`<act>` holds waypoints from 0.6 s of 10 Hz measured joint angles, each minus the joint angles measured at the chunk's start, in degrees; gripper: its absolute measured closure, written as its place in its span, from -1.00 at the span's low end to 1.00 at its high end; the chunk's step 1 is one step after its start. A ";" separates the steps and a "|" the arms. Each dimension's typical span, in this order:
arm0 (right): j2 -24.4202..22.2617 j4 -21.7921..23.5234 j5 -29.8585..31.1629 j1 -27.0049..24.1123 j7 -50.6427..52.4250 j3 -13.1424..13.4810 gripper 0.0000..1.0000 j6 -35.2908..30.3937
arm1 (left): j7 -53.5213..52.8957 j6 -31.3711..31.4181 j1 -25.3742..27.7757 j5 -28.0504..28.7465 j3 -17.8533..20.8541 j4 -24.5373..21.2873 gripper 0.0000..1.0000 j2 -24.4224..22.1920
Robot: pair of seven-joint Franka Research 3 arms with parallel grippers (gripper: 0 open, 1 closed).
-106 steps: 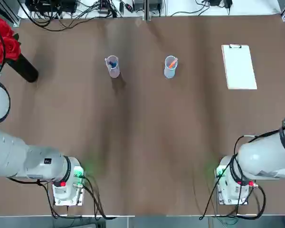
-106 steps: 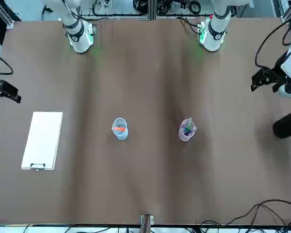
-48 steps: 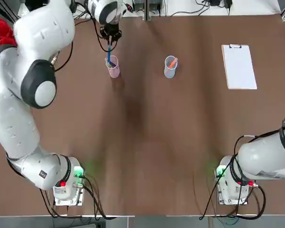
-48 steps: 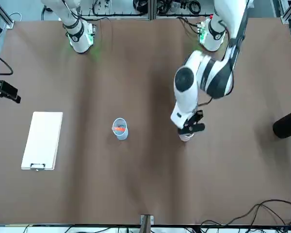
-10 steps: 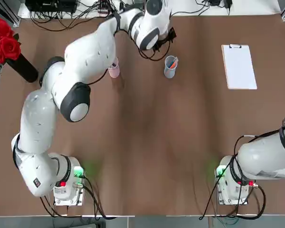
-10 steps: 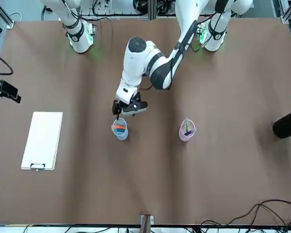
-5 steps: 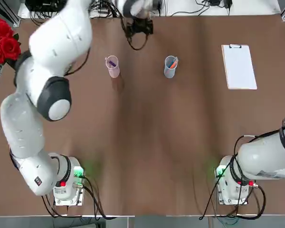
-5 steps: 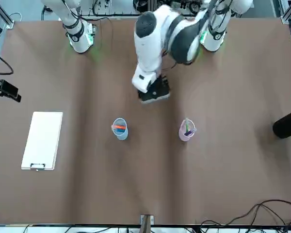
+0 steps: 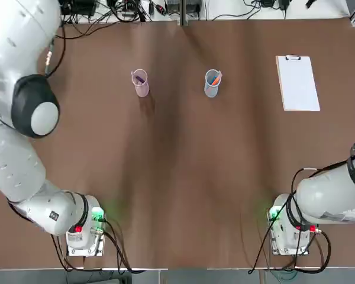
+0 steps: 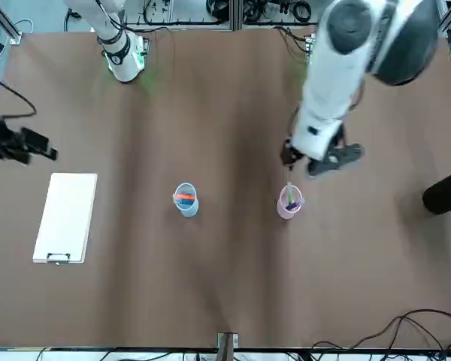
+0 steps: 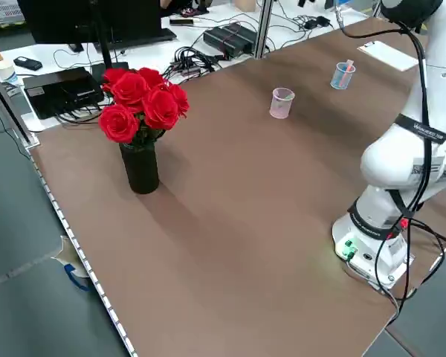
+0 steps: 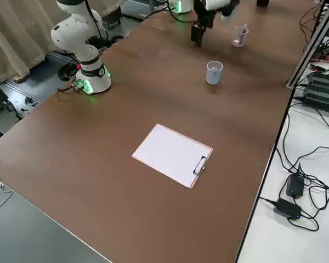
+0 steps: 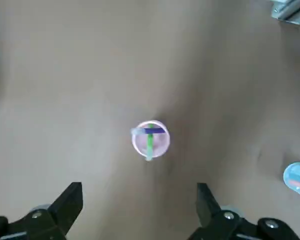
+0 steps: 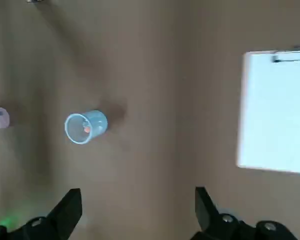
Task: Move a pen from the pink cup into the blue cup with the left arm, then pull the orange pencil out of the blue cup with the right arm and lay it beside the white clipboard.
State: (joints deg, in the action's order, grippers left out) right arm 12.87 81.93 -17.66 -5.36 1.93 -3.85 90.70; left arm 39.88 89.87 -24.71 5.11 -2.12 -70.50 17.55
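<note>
The pink cup [image 9: 140, 81] stands at the far left-centre of the table, with a green and a purple pen [image 13: 149, 140] in it. The blue cup [image 9: 212, 83] stands to its right and holds the orange pencil [image 10: 184, 199]. The white clipboard [image 9: 297, 83] lies flat at the far right. My left gripper [image 10: 321, 159] hangs high over the table close to the pink cup [image 10: 289, 201]. It is open and holds nothing [image 13: 138, 189]. My right gripper [image 14: 137, 192] is also open and empty, high above the blue cup [image 14: 85, 126] and the clipboard [image 14: 277, 110].
A black vase of red roses [image 11: 141, 119] stands at the table's far left corner. Cables and power boxes [image 12: 318, 82] lie on the white bench beyond the far edge. Both arm bases [image 9: 83, 234] sit at the near edge.
My left gripper has moved across to above the pink cup, still open. My right gripper has shifted a little at the table's right side.
</note>
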 joint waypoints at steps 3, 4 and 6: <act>4.61 12.22 -6.78 9.88 0.06 -0.91 -1.00 19.21 | -11.85 -2.06 8.51 -3.01 -0.04 -0.74 -1.00 -3.74; 5.30 15.67 -8.21 13.27 -0.12 -0.97 -1.00 22.49 | -15.31 -2.32 10.74 -3.68 -0.03 -1.43 -1.00 -5.02; 5.74 21.33 -9.86 15.62 -0.30 -1.24 -1.00 29.11 | -22.49 -2.49 14.41 -4.34 -0.06 -4.73 -1.00 -8.55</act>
State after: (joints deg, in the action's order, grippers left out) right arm 18.61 103.26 -27.52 10.26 1.63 -5.10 119.81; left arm 17.39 87.38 -10.30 0.78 -2.18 -75.24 9.00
